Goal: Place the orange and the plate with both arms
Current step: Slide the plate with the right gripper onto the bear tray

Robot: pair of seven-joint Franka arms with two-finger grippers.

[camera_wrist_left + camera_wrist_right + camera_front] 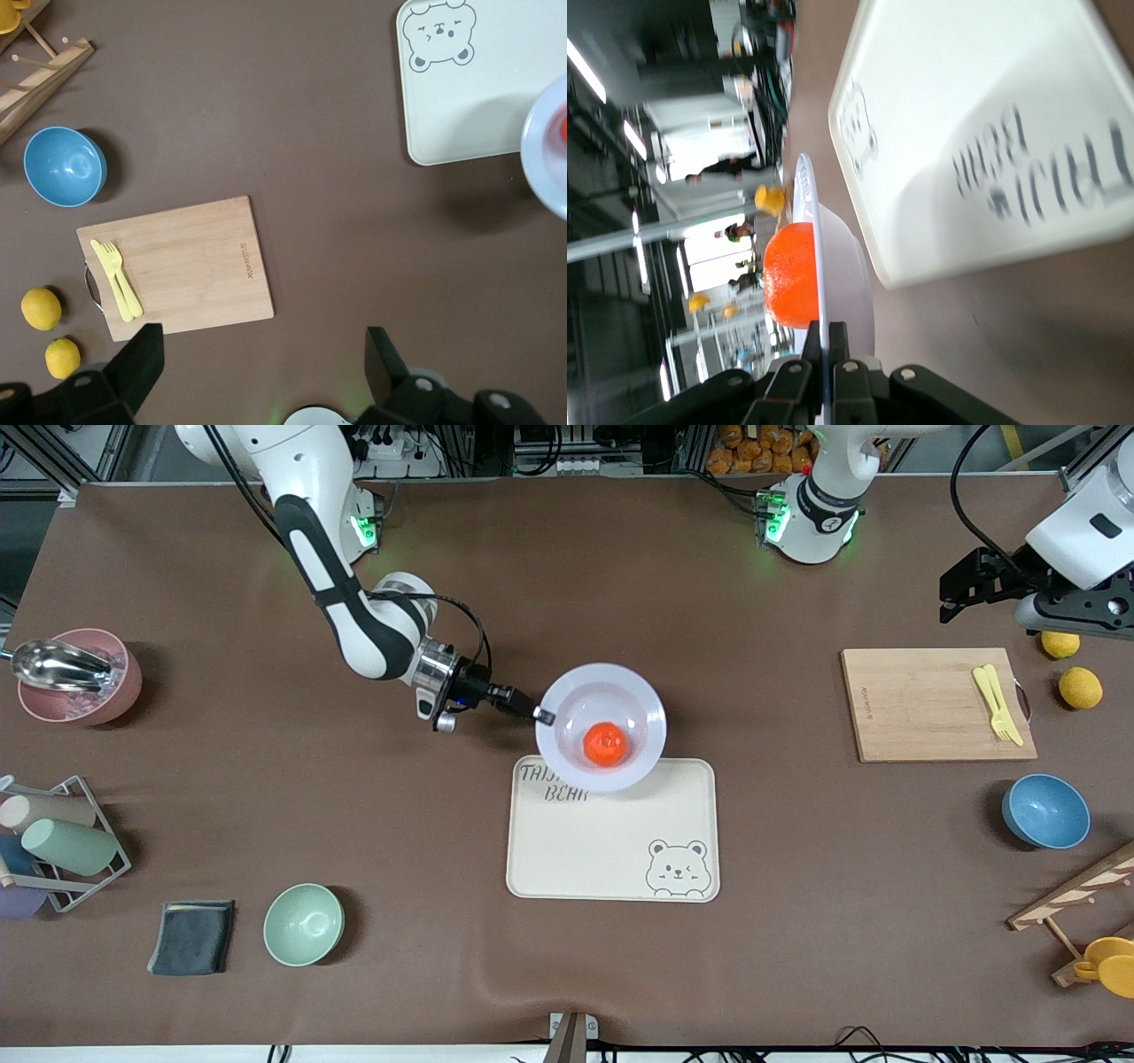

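The pale lavender-white plate (601,727) hangs in the air over the edge of the cream bear-printed tray (611,841) that lies farther from the front camera. The red-orange orange (606,744) lies in the plate. My right gripper (542,715) is shut on the plate's rim at the right arm's side. In the right wrist view the fingers clamp the rim (817,266) with the orange (790,273) beside it. My left gripper (961,595) is open and empty, up in the air near the left arm's end of the table, close to the wooden cutting board (937,704).
A yellow fork (998,701) lies on the board. Two yellow fruits (1080,687) lie beside it. A blue bowl (1045,810) and a wooden rack (1076,895) stand at the left arm's end. A green bowl (303,924), dark cloth (192,936), cup rack (62,846) and pink bowl (78,676) stand at the right arm's end.
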